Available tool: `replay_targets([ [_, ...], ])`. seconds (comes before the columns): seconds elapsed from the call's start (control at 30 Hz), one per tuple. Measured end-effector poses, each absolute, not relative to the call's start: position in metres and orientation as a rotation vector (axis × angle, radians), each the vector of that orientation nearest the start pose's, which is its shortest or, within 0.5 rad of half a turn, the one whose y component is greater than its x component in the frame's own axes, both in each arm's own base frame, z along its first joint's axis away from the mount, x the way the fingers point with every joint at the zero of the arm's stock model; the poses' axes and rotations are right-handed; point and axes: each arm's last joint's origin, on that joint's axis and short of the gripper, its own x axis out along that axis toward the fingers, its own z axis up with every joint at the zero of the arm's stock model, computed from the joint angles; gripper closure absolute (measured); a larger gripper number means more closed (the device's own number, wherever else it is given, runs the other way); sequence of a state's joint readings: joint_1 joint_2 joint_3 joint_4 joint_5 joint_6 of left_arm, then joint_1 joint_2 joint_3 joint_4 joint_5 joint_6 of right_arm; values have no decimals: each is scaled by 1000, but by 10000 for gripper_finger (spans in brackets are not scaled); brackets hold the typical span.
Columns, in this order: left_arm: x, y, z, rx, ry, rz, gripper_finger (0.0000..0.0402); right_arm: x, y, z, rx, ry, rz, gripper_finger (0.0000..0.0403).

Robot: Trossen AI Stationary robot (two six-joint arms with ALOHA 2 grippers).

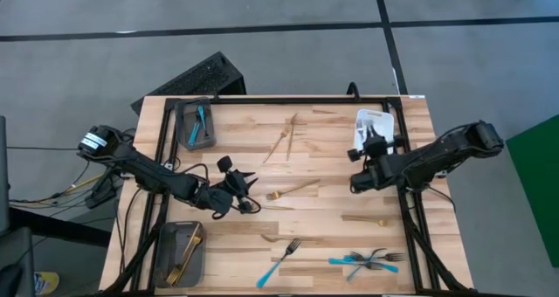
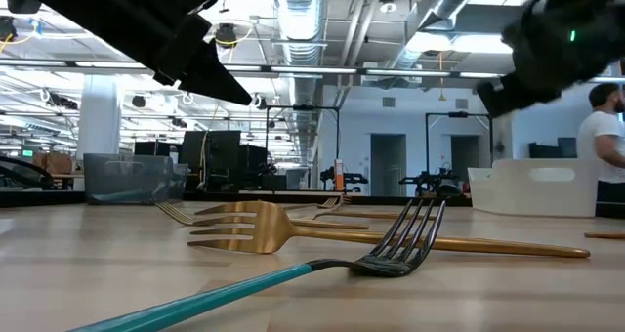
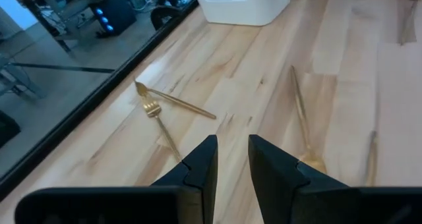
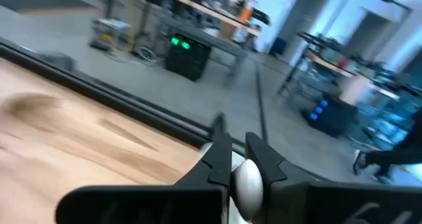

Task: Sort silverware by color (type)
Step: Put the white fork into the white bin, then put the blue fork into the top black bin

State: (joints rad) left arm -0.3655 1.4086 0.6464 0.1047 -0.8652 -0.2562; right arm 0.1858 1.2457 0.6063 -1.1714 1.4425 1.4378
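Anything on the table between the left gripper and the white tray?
Yes. In the high view, a few gold pieces lie between the left gripper and the white tray; otherwise bare wood.

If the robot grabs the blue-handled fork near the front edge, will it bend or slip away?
The blue-handled fork looks like stiff metal, so it probably won't bend. It lies flat on the wooden table, thin and smooth, so it might slide or slip when pinched. It seems small and light, and flat enough not to roll.

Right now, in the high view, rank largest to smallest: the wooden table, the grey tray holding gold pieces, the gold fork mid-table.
1. Wooden table.
2. Grey tray.
3. Gold fork, nearly as long as the tray but far thinner.
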Motion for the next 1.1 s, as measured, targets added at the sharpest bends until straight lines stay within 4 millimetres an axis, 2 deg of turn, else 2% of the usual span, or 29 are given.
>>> replay_targets([
  [0.13, 256, -70, 185, 120, 469, 566, 326, 143, -15, 167, -202, 401, -1459, 362],
  [0.3, 256, -70, 185, 87, 459, 576, 326, 141, -21, 151, -65, 403, -1509, 338],
  [0.57, 257, -70, 186, 59, 452, 562, 326, 142, -25, 156, 48, 414, -1525, 250],
  [0.7, 257, -70, 186, 52, 457, 545, 326, 143, -24, 162, 194, 459, -1501, 198],
  [0.8, 257, -70, 186, 51, 457, 541, 326, 147, -18, 165, 307, 488, -1433, 173],
  [0.93, 258, -71, 187, 42, 448, 538, 326, 161, -5, 176, 358, 500, -1237, 165],
  [1.1, 259, -72, 187, 24, 445, 506, 326, 186, 16, 212, 349, 432, -919, 174],
])
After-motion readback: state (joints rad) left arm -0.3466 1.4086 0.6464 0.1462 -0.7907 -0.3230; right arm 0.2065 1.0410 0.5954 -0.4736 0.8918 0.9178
